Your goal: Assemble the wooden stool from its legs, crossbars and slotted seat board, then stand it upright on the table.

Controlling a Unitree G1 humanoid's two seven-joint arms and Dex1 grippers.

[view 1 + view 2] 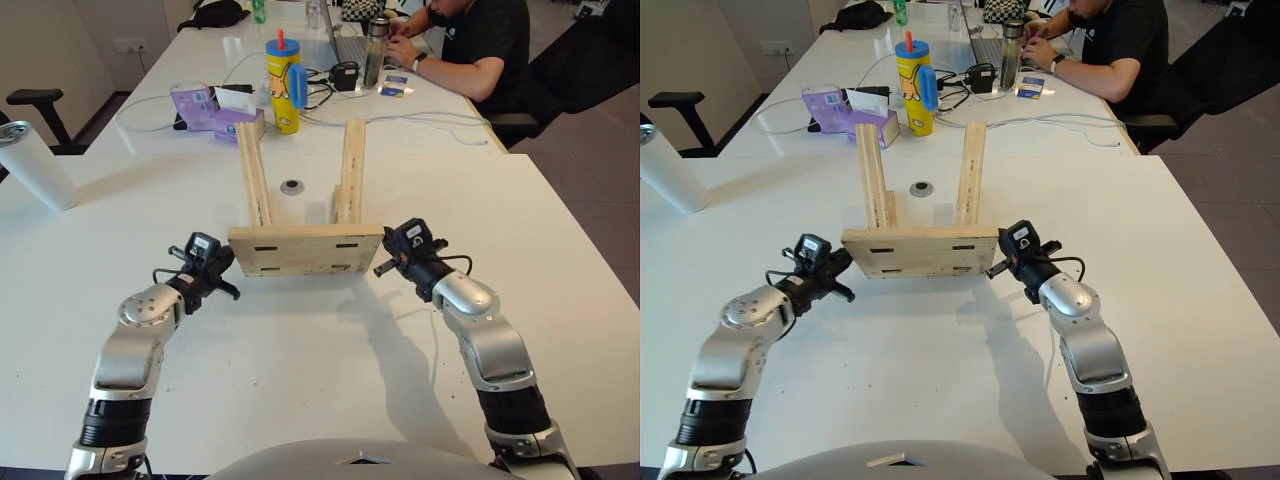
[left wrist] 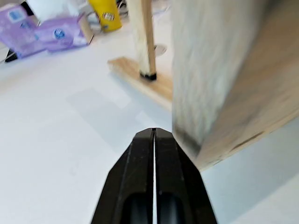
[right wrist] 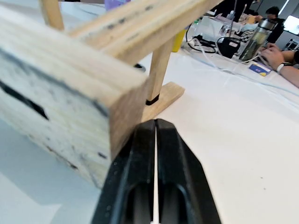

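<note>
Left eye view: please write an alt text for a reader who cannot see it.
A wooden stool lies on its side on a white table, its slotted seat board facing the robot and its legs pointing away. The shut left gripper and shut right gripper sit at the board's two ends; a yellow cup stands behind.

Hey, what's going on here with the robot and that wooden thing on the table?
The robot is working on a wooden stool. It looks put together but lies on its side on the white table, with the seat board facing the robot and the legs pointing away. The left gripper is at the board's left end and the right gripper at its right end. Both have their fingers shut and hold nothing. The stool is not yet stood upright.
</note>
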